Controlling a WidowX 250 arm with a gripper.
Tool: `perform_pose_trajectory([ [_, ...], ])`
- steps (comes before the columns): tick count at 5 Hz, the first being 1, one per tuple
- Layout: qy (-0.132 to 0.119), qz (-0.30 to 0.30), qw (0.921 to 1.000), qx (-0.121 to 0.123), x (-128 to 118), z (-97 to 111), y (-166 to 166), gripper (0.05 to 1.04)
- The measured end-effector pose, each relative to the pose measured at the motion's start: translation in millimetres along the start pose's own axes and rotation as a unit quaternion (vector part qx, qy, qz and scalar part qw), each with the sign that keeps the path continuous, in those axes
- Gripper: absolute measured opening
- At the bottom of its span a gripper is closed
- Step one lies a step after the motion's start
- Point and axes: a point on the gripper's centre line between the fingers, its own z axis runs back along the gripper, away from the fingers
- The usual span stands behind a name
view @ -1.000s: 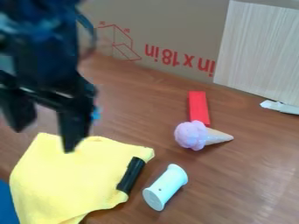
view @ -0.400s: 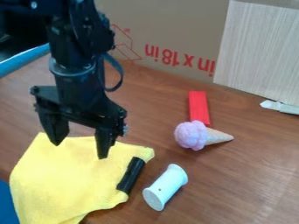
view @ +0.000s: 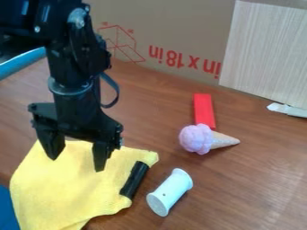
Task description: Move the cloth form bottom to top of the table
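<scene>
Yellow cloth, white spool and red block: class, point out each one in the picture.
Yellow cloth (view: 63,191): camera view, middle of its surface.
White spool (view: 170,192): camera view, side of its barrel.
Red block (view: 203,110): camera view, its top face.

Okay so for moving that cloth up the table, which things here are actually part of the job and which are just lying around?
Part of the job:
- yellow cloth
- gripper, open above the cloth
- table

Just lying about:
- black cylinder, at the cloth's right edge
- white spool
- toy ice cream cone
- red block
</scene>
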Motion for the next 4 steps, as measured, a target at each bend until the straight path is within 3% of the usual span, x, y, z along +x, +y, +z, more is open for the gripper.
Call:
perform_pose_trajectory([
  [2, 0.010, 0.031, 0.9984, 0.047, 8.0, -33.4, 8.0, 0.999],
  [4, 0.014, 0.065, 0.9942, 0.084, 18.0, -43.8, 10.8, 0.999],
])
